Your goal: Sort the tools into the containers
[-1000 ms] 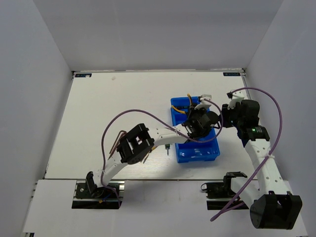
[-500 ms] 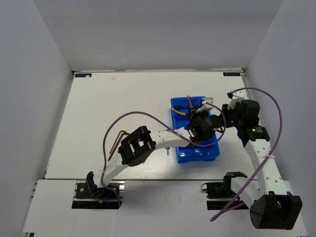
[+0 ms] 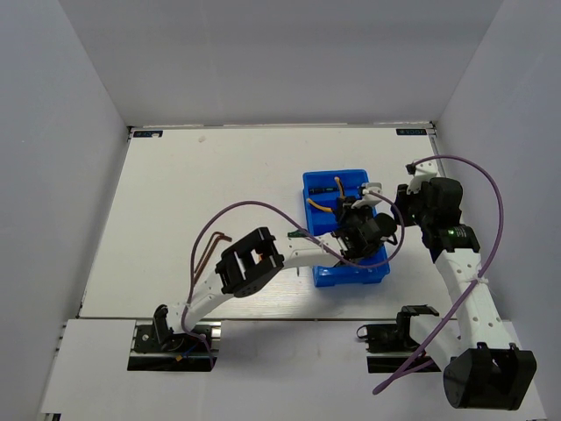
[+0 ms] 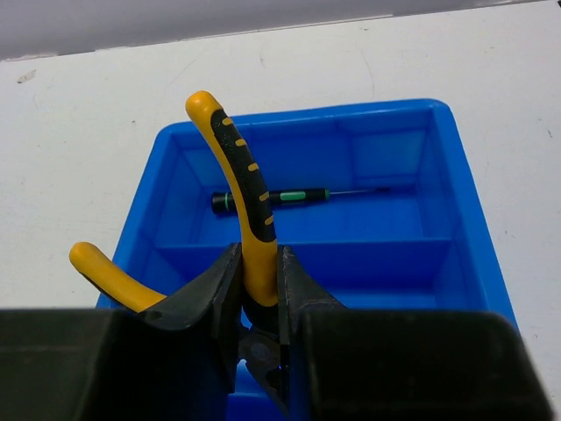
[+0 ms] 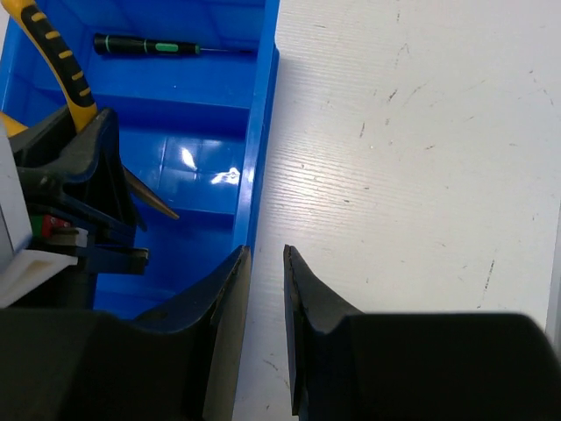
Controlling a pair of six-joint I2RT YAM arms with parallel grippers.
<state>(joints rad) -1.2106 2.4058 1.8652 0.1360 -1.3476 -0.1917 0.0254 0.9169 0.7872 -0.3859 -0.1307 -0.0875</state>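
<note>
The blue tray (image 3: 330,274) sits right of the table's middle. My left gripper (image 4: 260,263) is shut on a yellow-handled pliers (image 4: 244,189), held by one handle above the tray (image 4: 443,175), nose down. In the top view the left gripper (image 3: 352,224) is over the tray's middle. A thin dark-handled screwdriver (image 4: 267,198) lies in the far compartment. My right gripper (image 5: 266,254) hovers at the tray's right wall (image 5: 259,132), jaws slightly apart with only table between them. The pliers' nose (image 5: 151,203) also shows in the right wrist view.
Two brown L-shaped hex keys (image 3: 210,247) lie on the table left of the left arm. A small green-black tool (image 3: 295,233) shows beside the left forearm, just left of the tray. White walls enclose the table.
My left arm has moved only slightly, keeping the pliers above the tray. The right arm has barely moved.
</note>
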